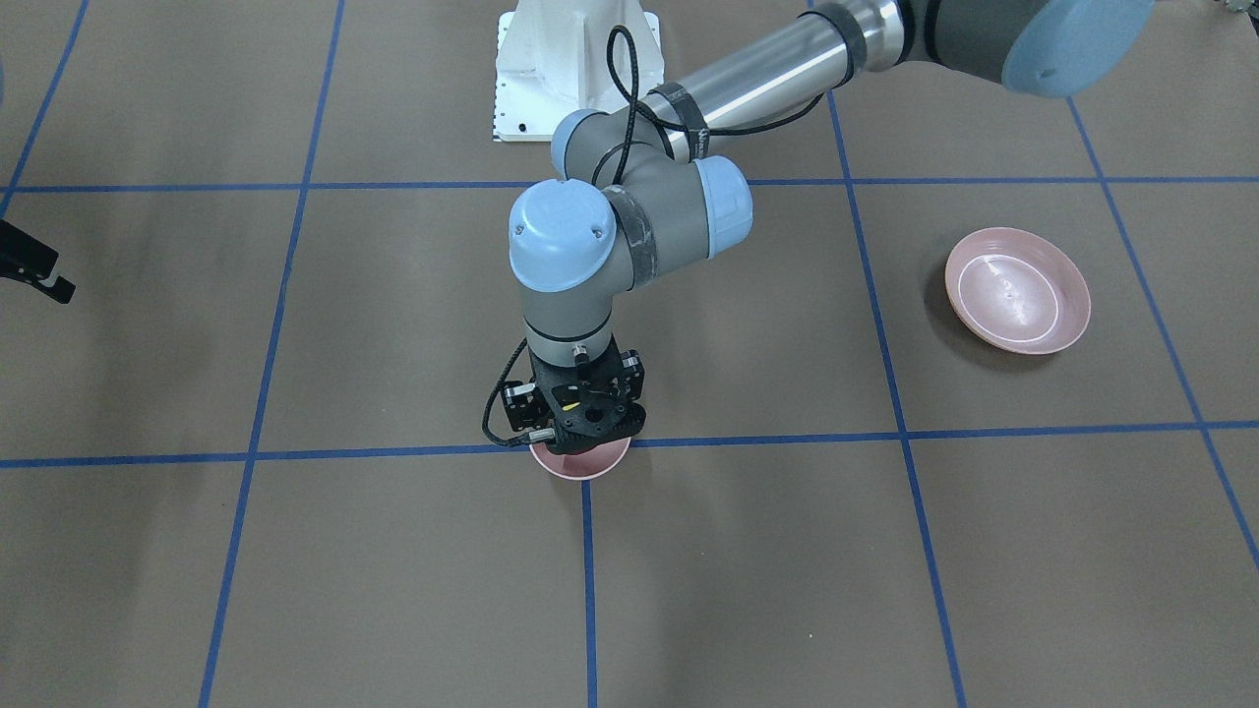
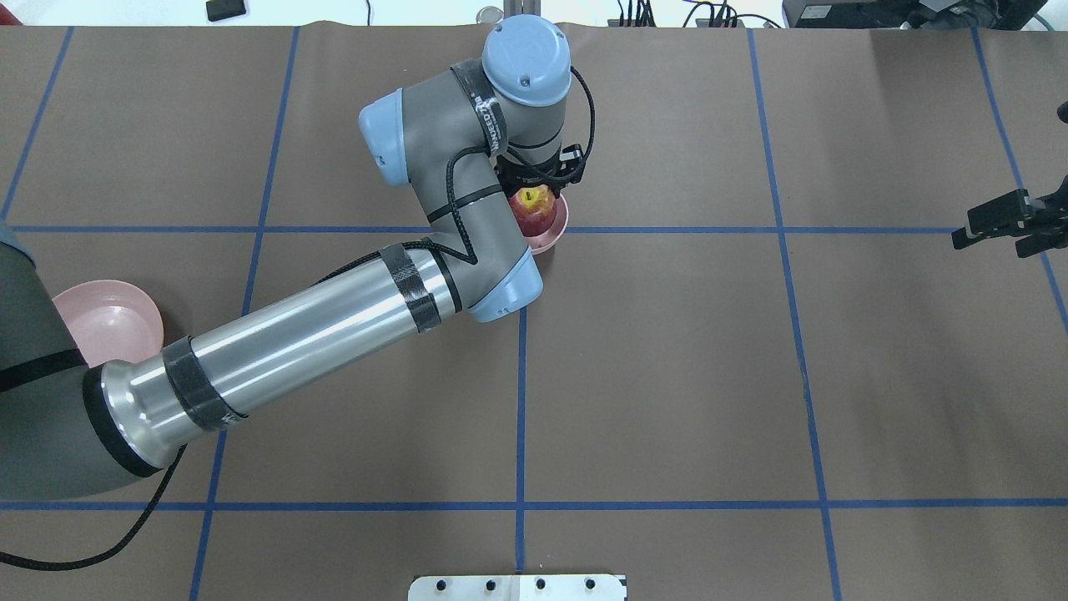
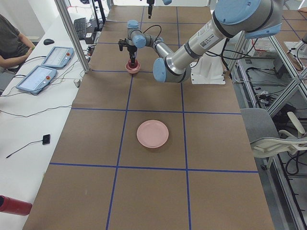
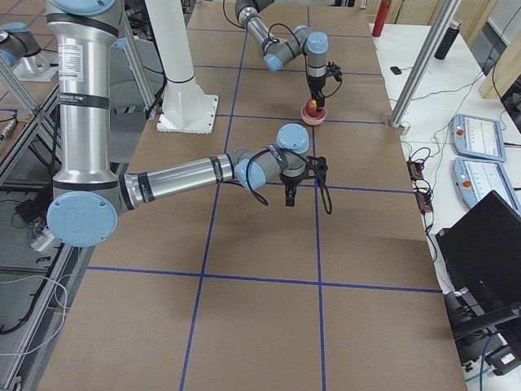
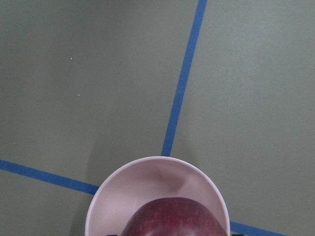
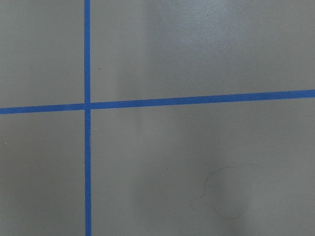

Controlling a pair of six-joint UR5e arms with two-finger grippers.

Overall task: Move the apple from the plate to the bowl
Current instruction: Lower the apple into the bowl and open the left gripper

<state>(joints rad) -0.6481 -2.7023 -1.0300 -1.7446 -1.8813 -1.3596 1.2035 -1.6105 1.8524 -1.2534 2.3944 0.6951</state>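
The dark red apple (image 2: 535,207) with its yellow-green stem patch sits inside the small pink bowl (image 2: 557,224) near the table's middle. My left gripper (image 2: 538,196) reaches straight down into the bowl, with its fingers on either side of the apple, and looks shut on it. The left wrist view shows the apple's top (image 5: 172,219) low inside the bowl's rim (image 5: 147,179). The wide pink plate (image 1: 1018,290) with its white ring lies empty far off on my left side. My right gripper (image 2: 1001,229) hangs open and empty over bare table at the far right.
The table is brown with a grid of blue tape lines (image 2: 520,401). The white robot base (image 1: 575,69) stands at the near edge. A red bottle (image 3: 12,205) and operator tablets (image 3: 36,79) lie on a side bench beyond the table.
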